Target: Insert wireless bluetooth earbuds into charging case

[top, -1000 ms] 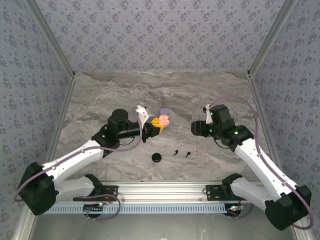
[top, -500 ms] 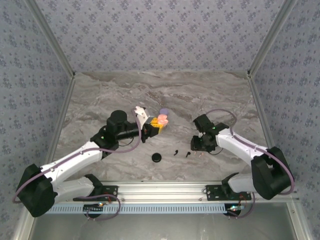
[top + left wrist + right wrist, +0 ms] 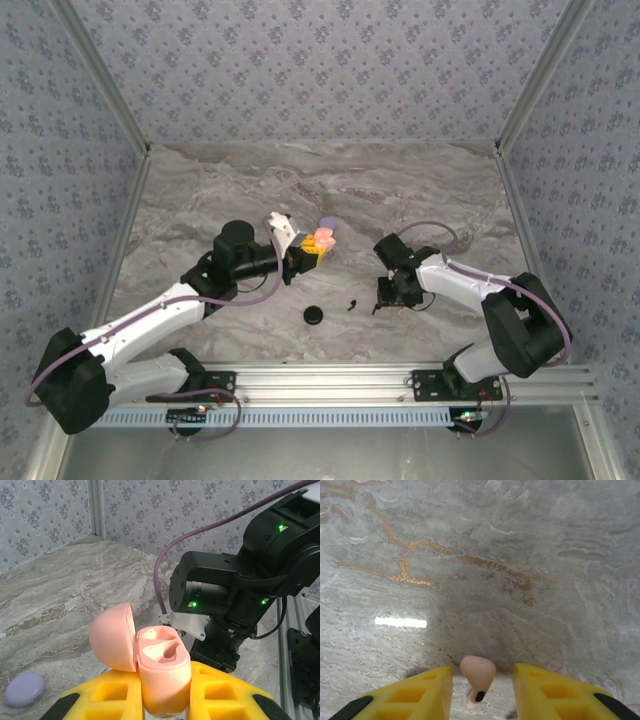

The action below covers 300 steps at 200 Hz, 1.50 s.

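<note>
Holding: left gripper clamped on pale pink charging case, lid hinged open, lifted off the bench left of centre; right gripper low at right, jaws partly open, straddling pale pink earbud with gaps either side; black earbud and black disc lying near centre.

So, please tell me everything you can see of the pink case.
The case is pale pink, smooth and rounded, plastic by its look. Its domed lid stands open on a hinge, tilted to one side. Inside are two shaped wells, which look empty. The left gripper holds it upright between its yellow fingers, above the table.
</note>
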Motion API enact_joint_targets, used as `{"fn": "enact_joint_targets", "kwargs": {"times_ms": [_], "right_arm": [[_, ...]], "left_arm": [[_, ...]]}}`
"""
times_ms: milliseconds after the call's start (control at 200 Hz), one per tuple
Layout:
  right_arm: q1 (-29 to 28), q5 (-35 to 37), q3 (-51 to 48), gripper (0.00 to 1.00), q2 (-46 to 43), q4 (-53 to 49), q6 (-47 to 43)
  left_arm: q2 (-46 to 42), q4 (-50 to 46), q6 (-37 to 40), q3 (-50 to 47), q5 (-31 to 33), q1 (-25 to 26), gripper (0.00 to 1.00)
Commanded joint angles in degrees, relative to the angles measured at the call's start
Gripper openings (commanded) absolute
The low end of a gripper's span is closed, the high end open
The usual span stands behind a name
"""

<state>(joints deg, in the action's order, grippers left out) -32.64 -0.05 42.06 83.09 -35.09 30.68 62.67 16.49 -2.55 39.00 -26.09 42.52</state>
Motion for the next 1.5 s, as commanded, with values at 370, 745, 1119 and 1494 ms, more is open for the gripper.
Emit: {"fn": "enact_joint_targets", "kwargs": {"times_ms": [370, 745, 1119, 1494], "right_arm": [[-1.85, 3.36, 2.88, 0.23, 1.26, 0.02, -0.55], [-3.83, 6.38, 7.57, 0.22, -12.42, 0.32, -7.93], [-5.37, -7.02, 13.58, 0.22, -28.25, 15.14, -19.17], [-11.65, -7.03, 21.43, 0.22, -23.26, 12.46, -27.13]], "left_arm": [[-0.98, 0.11, 0.75, 0.99, 0.51, 0.28, 0.0], [2.01, 5.85, -2.55, 0.63, -1.9, 0.3, 0.0], [6.1, 9.96, -4.68, 1.43, -6.65, 0.61, 0.0], [9.38, 9.64, -4.13, 3.09, -9.53, 1.11, 0.0]]}}
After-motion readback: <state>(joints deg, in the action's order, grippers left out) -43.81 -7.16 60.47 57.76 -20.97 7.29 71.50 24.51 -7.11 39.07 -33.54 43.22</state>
